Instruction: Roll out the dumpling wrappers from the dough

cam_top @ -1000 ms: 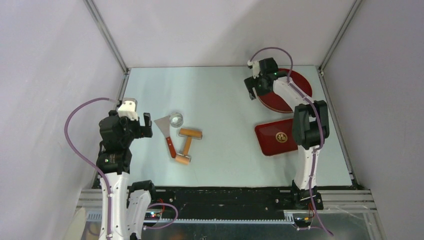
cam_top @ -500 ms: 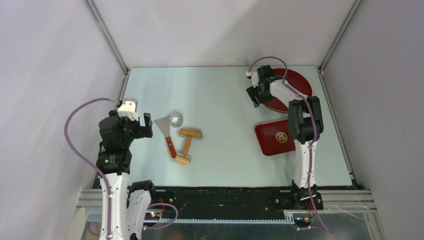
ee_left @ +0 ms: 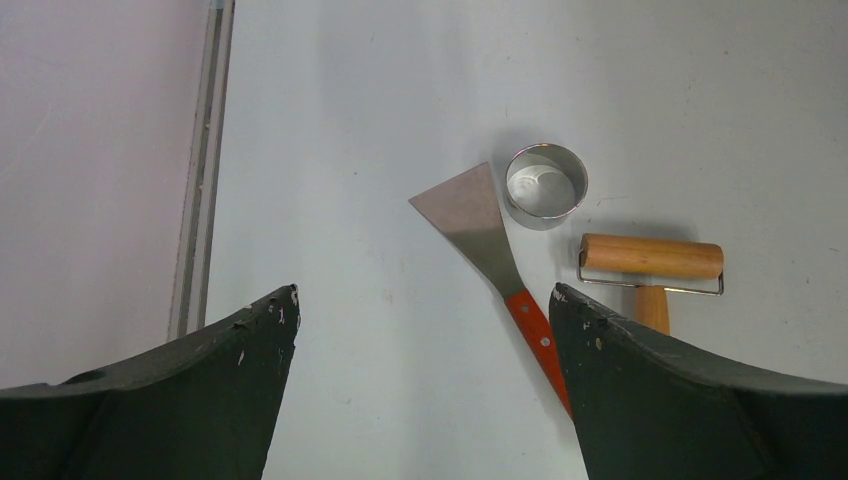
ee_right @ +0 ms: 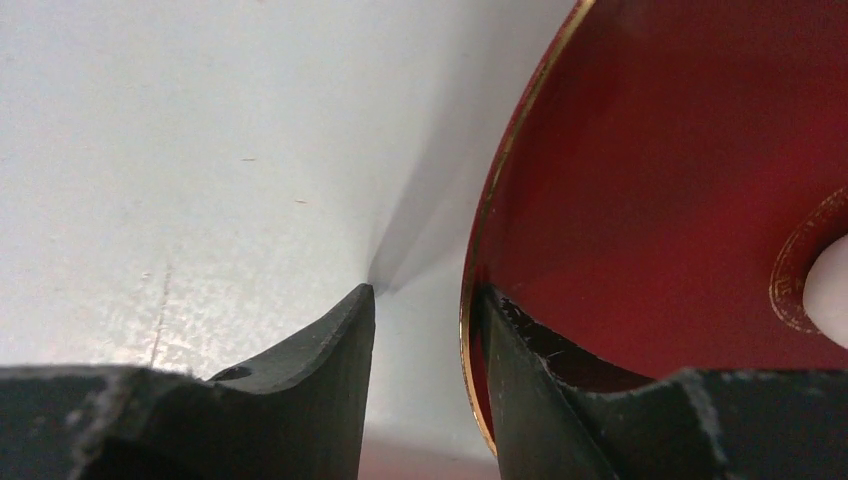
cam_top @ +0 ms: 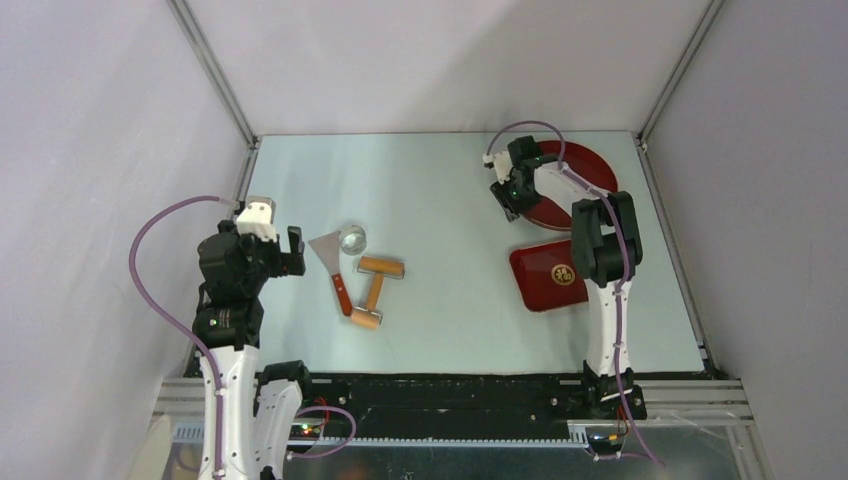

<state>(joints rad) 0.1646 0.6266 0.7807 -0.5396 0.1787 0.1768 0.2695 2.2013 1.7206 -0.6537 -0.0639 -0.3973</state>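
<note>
A white lump of dough [ee_right: 832, 288] lies at the centre of the round red plate [ee_right: 650, 180], cut off by the right wrist view's edge. In the top view my right arm hides it. No wrapper disc shows. My right gripper [ee_right: 425, 295] straddles the plate's left rim [cam_top: 530, 212]: one finger is outside on the table, the other is inside against the rim, and a narrow gap remains. It shows in the top view [cam_top: 510, 205]. My left gripper [ee_left: 424, 300] is open and empty above the table at the left [cam_top: 292, 252].
A shiny metal ring cutter [ee_left: 545, 185], a metal scraper with a red handle [ee_left: 480, 235] and a wooden roller [ee_left: 650, 258] lie together left of centre [cam_top: 352, 239]. A red rectangular tray [cam_top: 550, 275] sits in front of the plate.
My right arm has folded in and the gripper has shifted a little toward the front and down onto the plate's left rim. The left arm and the tools have not moved.
</note>
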